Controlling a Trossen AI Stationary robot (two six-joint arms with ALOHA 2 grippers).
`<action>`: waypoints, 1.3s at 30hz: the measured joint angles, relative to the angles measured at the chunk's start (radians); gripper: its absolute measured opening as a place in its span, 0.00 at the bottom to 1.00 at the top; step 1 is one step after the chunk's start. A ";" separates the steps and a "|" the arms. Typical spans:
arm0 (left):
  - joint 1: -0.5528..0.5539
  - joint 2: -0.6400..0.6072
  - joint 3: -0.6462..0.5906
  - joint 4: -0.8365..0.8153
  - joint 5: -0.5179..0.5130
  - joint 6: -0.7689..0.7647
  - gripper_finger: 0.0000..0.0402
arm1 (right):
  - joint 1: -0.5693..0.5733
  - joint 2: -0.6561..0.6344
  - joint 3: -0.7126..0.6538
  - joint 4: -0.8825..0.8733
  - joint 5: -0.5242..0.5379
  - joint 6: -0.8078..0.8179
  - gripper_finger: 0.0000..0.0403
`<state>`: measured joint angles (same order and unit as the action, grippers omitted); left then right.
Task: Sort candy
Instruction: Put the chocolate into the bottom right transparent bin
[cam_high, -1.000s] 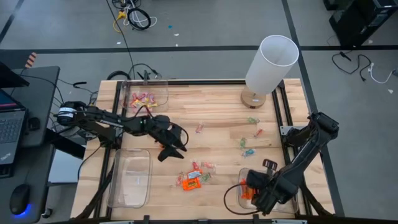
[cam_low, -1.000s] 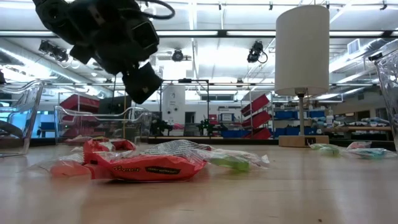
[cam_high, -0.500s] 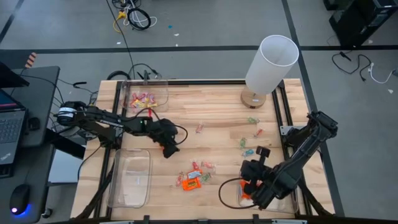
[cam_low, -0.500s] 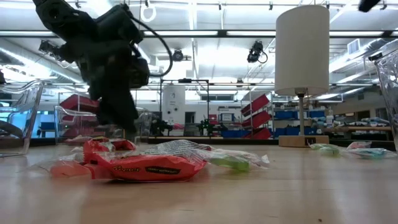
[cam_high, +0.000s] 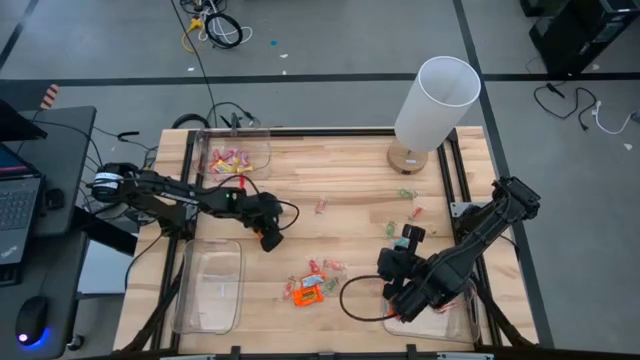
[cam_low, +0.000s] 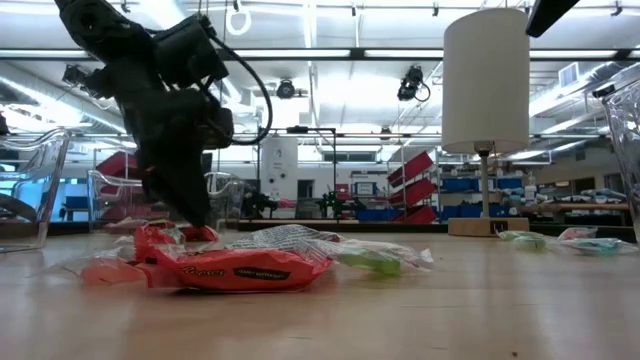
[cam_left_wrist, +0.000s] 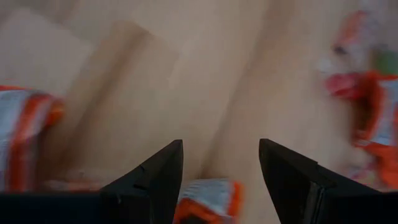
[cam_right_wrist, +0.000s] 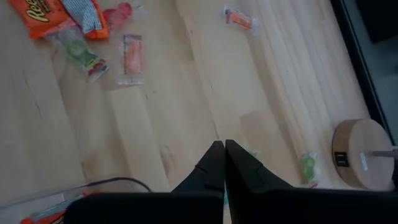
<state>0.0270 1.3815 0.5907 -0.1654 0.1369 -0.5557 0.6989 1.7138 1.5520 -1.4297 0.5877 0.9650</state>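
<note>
Wrapped candy lies loose on the wooden table: a cluster (cam_high: 310, 285) with an orange packet (cam_low: 235, 270) near the front, and scattered pieces (cam_high: 405, 220) toward the lamp. My left gripper (cam_high: 270, 240) is open, tipped down close over the table left of the cluster (cam_left_wrist: 373, 118). A blurred orange-and-white candy (cam_left_wrist: 208, 196) shows between its fingers; whether they touch it, I cannot tell. My right gripper (cam_high: 388, 268) is shut with nothing in it, above the table beside the front right bin (cam_high: 440, 320), pointing toward the cluster (cam_right_wrist: 68, 25).
A clear bin (cam_high: 235, 155) at the far left holds pink and yellow candy. Another clear bin (cam_high: 210, 285) stands at the front left. The front right bin holds orange candy (cam_right_wrist: 37, 218). A white lamp (cam_high: 435, 100) stands at the far right on a round base (cam_right_wrist: 364, 152).
My left gripper has tipped down, rolled and sunk toward the table beside the candy cluster, staying open. My right gripper, still shut, has risen from over the front right bin and gone toward the table's middle.
</note>
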 joint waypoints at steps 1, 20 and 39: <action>-0.007 0.000 0.015 -0.005 0.017 -0.001 0.53 | -0.005 0.000 0.000 0.000 0.001 -0.006 0.00; -0.174 0.000 0.217 -0.486 -0.334 -0.114 0.53 | -0.029 0.000 0.000 0.010 0.047 -0.034 0.00; -0.180 0.143 0.206 -0.458 -0.356 -0.132 0.53 | -0.029 0.000 -0.001 0.026 0.051 -0.043 0.00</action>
<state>-0.1528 1.5249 0.7963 -0.6232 -0.2195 -0.6881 0.6697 1.7138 1.5513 -1.4040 0.6388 0.9225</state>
